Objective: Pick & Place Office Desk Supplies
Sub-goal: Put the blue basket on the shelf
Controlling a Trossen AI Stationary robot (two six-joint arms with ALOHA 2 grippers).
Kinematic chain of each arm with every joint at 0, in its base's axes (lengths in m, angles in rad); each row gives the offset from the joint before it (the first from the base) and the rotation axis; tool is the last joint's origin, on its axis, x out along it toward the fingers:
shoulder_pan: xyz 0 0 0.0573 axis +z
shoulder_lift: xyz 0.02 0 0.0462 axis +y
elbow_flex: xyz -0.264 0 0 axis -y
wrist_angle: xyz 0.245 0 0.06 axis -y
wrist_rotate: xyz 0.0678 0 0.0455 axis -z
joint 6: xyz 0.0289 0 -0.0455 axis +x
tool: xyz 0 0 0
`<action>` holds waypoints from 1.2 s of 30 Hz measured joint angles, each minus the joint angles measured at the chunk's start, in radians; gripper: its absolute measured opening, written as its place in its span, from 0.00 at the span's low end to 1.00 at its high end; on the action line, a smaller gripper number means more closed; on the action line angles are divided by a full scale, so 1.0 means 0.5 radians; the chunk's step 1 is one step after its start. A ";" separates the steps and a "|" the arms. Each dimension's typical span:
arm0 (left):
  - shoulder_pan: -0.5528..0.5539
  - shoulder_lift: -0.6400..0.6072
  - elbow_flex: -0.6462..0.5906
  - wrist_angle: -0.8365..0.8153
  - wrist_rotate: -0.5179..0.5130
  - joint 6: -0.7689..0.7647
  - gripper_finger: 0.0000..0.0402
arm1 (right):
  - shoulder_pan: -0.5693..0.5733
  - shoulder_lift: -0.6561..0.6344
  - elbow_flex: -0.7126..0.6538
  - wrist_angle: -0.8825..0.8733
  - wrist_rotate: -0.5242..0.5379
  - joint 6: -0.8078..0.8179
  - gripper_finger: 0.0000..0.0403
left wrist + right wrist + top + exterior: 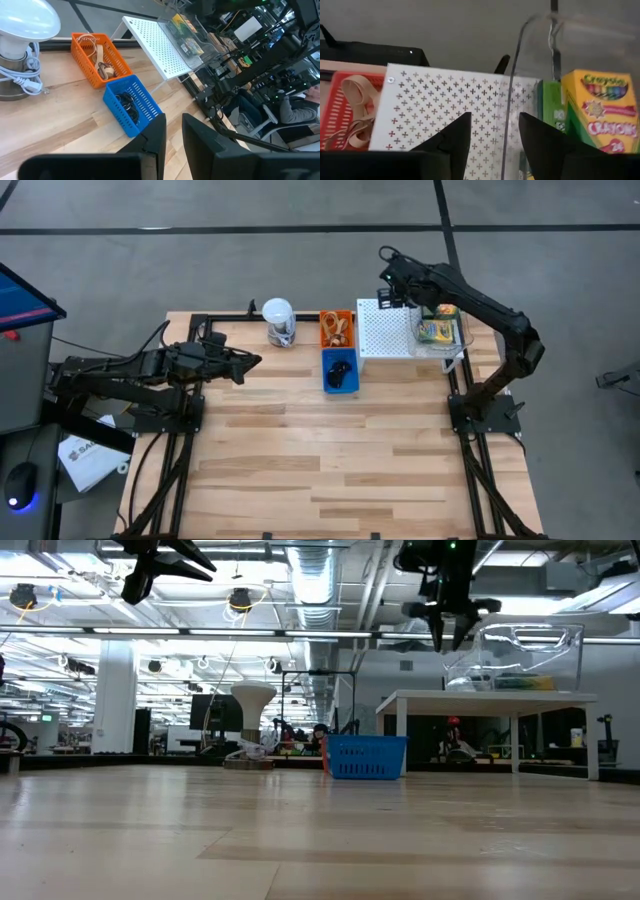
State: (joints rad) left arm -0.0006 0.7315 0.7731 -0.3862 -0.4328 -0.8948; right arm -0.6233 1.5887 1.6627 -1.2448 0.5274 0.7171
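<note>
Two yellow-and-green crayon boxes (437, 330) (602, 110) lie inside a clear bin (452, 340) (520, 655) on the white perforated shelf (385, 330). My right gripper (388, 298) (492, 140) hangs open above the shelf's far part, just left of the bin. Nothing is between its fingers. Tan rubber bands (338, 330) (355, 110) lie in an orange basket (85, 40). A bundled black cable lies in a blue basket (366, 757). My left gripper (250, 362) (174, 140) waits shut and empty over the table's left side.
A white-shaded lamp (278, 320) with a coiled cord stands left of the orange basket. The near half of the wooden table (330, 470) lies bare. The black frame (225, 318) runs along the far edge. A monitor (20, 300) stands off the table's left.
</note>
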 joint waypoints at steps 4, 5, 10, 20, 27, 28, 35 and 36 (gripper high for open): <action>0.000 0.000 0.000 -0.003 0.006 0.000 0.13 | 0.129 0.000 0.138 0.040 0.079 -0.134 0.40; 0.000 0.000 0.000 -0.006 0.014 0.005 0.13 | 0.172 0.000 0.177 0.080 0.086 -0.209 0.40; 0.000 0.012 0.001 -0.006 0.216 0.309 0.13 | 0.505 -0.001 0.316 0.267 -0.030 -0.662 0.40; -0.182 0.198 0.002 -0.504 0.828 0.275 0.20 | 1.291 0.000 0.323 -0.193 -0.058 -0.037 0.38; -0.352 0.600 0.002 0.024 0.584 0.347 0.30 | 1.691 -0.001 0.212 -0.260 0.105 0.371 0.38; -0.319 0.662 0.002 0.164 0.534 0.307 0.32 | 1.717 0.003 0.178 -0.281 0.105 0.480 0.38; 0.004 1.084 -0.001 0.635 0.461 0.017 0.34 | 1.968 -0.015 0.127 -0.459 0.193 1.033 0.38; 0.038 1.133 -0.001 0.699 0.478 0.092 0.34 | 2.007 -0.014 0.127 -0.475 0.211 1.086 0.38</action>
State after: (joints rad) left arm 0.0184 1.2980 0.7727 -0.0370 -0.1940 -0.8486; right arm 0.3801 1.5814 1.7264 -1.4821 0.6330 1.2598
